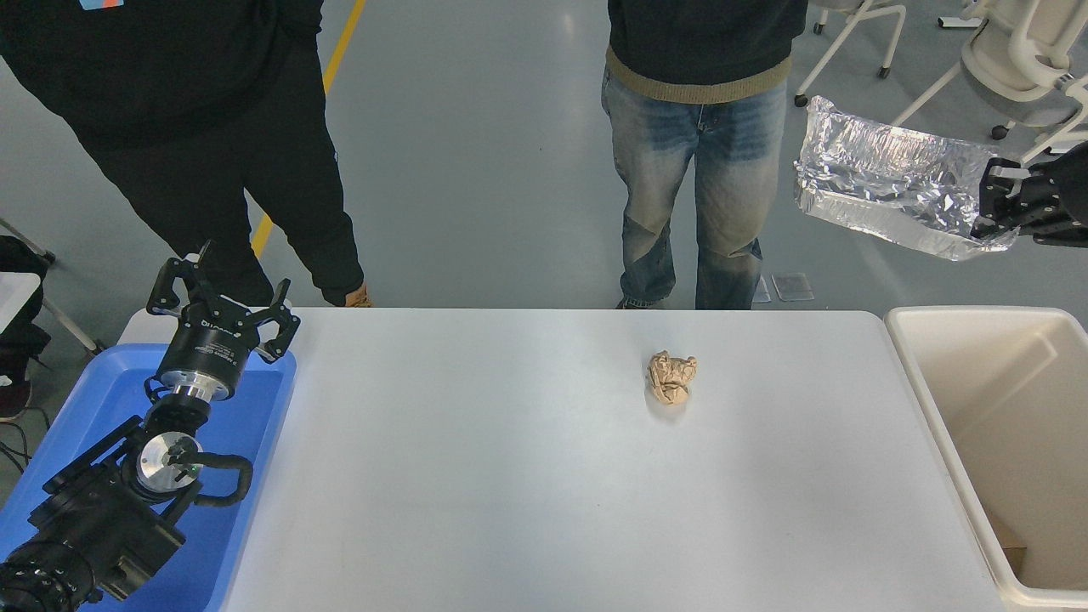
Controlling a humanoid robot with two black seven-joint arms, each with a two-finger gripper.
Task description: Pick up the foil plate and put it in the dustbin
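The foil plate (892, 183) is a shiny crinkled silver tray held in the air at the upper right, above and beyond the table's far right corner. My right gripper (993, 206) comes in from the right edge and is shut on the plate's right end. The dustbin (918, 374), a cream rectangular bin with a thick rim, stands against the table's right side, below the plate. My left gripper (223, 293) is parked open at the lower left, over a blue tray.
A crumpled brown paper ball (671, 376) lies on the white table (510, 476) right of centre. The blue tray (246, 425) sits at the table's left edge. Two people stand at the far side. White chairs (1011, 51) stand at the upper right.
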